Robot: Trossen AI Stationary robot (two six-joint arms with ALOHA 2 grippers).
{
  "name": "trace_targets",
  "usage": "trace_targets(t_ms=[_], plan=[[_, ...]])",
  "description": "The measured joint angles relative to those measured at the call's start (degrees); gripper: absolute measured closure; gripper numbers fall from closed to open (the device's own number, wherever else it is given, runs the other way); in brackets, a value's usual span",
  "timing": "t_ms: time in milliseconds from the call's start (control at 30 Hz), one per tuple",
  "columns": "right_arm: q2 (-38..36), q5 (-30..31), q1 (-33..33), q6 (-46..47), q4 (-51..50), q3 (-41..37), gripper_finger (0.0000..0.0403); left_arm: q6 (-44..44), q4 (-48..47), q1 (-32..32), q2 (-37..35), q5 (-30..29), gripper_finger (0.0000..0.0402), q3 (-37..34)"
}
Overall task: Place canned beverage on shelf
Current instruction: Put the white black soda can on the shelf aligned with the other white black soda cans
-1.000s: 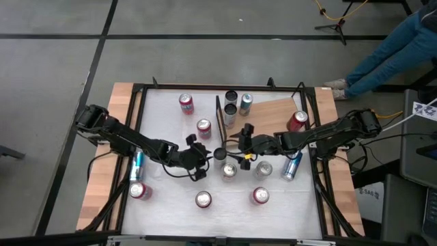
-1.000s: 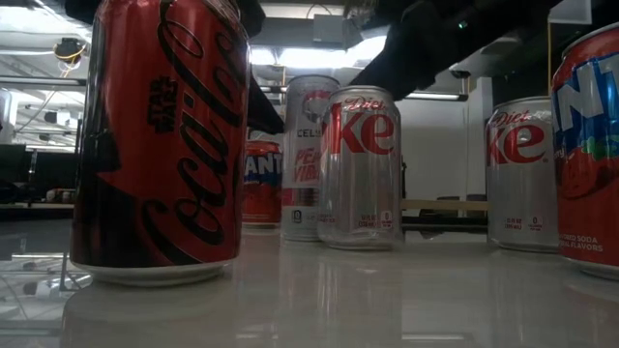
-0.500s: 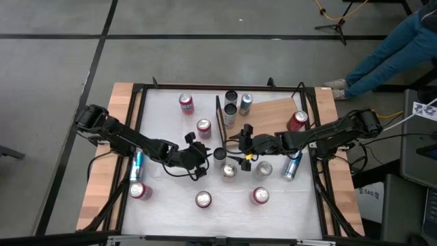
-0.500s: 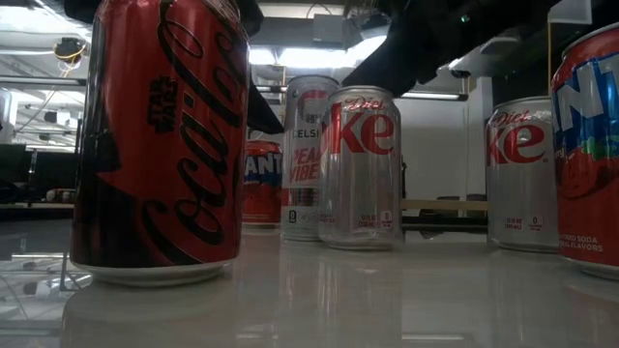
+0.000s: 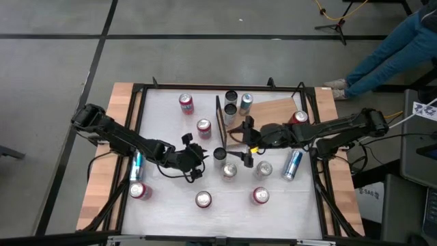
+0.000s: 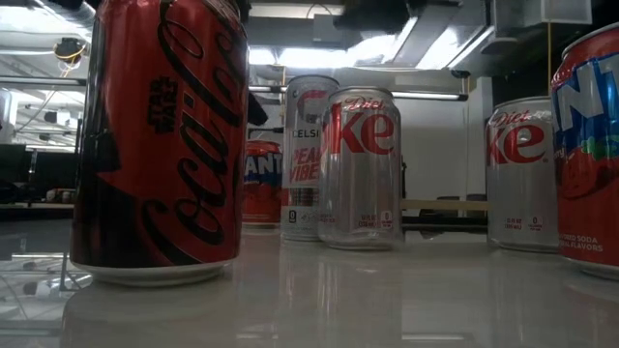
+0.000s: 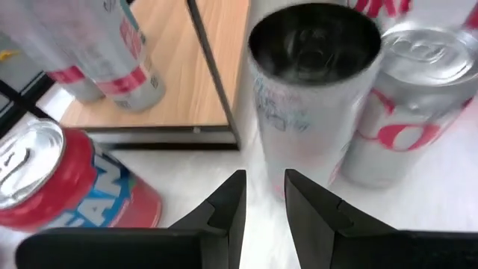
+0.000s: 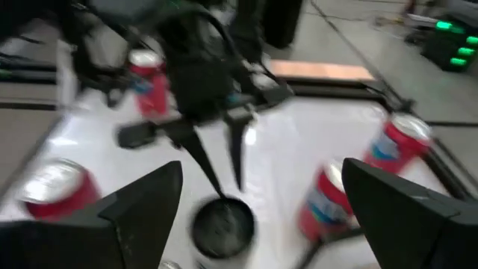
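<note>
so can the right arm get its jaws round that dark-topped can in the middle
Probably yes: the right gripper hangs open above the dark-topped can, though the left gripper sits close beside it.

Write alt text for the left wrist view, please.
A tall silver can stands on the white table just ahead of the left hand, whose fingers are nearly closed and empty. A Diet Coke can stands right behind it, a red can to one side, and the wooden shelf beyond.

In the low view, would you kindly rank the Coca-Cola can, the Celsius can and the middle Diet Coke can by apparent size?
1. Coca-Cola can, largest, as it stands nearest the camera.
2. Middle Diet Coke can.
3. Celsius can.
</note>
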Motion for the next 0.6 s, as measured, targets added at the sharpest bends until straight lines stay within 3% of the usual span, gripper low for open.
trace_targets(t_ms=[267, 600], plan=[[1.04, -3.03, 0.00, 0.00, -10.58, 11.15, 0.0042, 0.03, -0.35, -0.80, -0.94, -0.02, 0.0317, -0.05], [11.67, -5.66, 0.02, 0.00, -23.82, 22.39, 0.0042, -0.01, -1.81, -0.79, -1.03, 0.01, 0.0317, -0.05]])
